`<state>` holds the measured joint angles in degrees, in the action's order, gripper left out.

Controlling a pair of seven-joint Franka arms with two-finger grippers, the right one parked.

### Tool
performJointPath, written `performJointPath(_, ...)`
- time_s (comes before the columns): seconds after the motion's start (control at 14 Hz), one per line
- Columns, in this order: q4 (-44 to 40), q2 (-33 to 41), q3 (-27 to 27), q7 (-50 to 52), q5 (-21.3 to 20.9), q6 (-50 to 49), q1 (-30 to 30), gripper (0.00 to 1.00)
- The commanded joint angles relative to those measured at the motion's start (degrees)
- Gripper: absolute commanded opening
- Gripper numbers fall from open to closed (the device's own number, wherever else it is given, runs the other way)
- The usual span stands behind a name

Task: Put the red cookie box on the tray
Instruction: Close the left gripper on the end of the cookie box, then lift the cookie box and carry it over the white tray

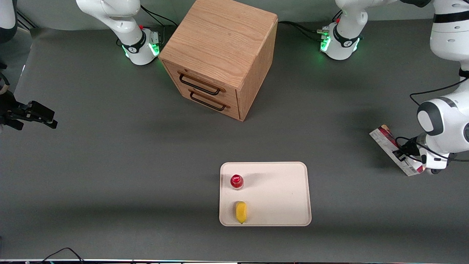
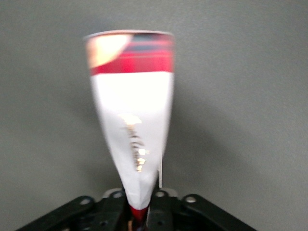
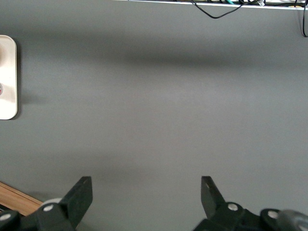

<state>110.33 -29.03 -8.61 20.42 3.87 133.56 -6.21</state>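
My hand [image 1: 406, 156] is clamped on the box [image 1: 394, 148], its fingers [image 2: 113, 204] pinching the thin carton from both flat sides near the middle. I hold it over the desk [image 1: 110, 165] toward my end, well apart from the tray [image 1: 282, 190] and a little farther from the front camera. On the tray stand a red-capped bottle [image 1: 236, 181] and, nearer the camera, a yellow item [image 1: 240, 212]. The cabinet [image 1: 220, 55] sits farther off.
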Motion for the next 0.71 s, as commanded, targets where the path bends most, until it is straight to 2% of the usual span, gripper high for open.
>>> performJointPath(0.0, -1.25, 2.75, 0.0, -7.73, 0.53, -1.89, 0.23, 0.0)
performJointPath(0.21, -10.72, 3.28, 0.53, -13.56, 0.18, -11.01, 1.02, 0.0)
performJointPath(0.64, -31.63, 2.59, 7.9, -13.3, -1.05, -29.3, 4.17, 0.0)
